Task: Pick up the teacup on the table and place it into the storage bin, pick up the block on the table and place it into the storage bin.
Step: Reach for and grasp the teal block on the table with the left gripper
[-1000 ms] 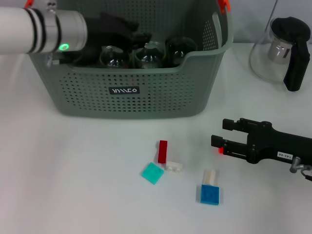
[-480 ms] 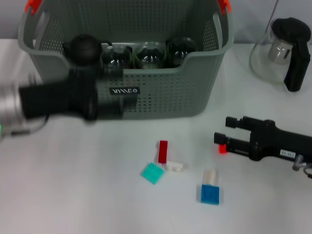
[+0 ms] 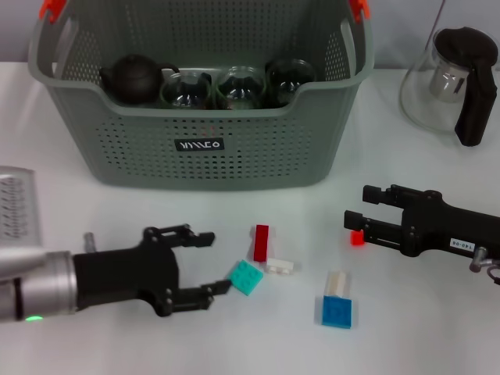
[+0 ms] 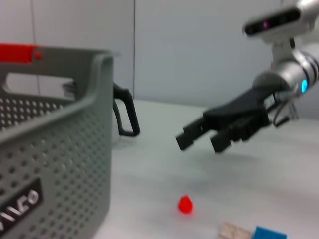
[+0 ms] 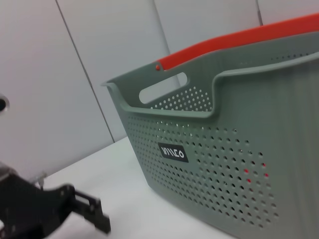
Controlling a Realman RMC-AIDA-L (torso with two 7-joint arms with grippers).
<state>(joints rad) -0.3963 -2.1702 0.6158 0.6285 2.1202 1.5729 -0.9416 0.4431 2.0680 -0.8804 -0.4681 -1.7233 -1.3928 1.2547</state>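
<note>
The bin (image 3: 203, 148) sits at the back of the surface (image 3: 117, 226), toward the left; inside it, along the front wall, are a dark teapot (image 3: 133, 76) and three glass cups (image 3: 234, 87), so the cup part looks done; the blocks are left.

The blocks lie on the surface in front of the bin, toward the front edge: a teal block (image 3: 245, 276), a red block (image 3: 261, 242), a small white block (image 3: 279, 266) touching the red one, and a blue block (image 3: 337, 310) with a pale piece (image 3: 337, 282) on its far side; a tiny red bit (image 3: 358, 239) lies by the right arm.

The left end effector (image 3: 205, 264) is low near the front edge, fingers spread wide and holding nothing; its lower fingertip is just beside the teal block. The right end effector (image 3: 359, 211) waits near the right edge, also spread and holding nothing.

To do this step well, I think the left arm should slide forward until the teal block sits between both fingers, keep low and level, then close slowly so the flat block does not skid away or bump the red one.
</note>
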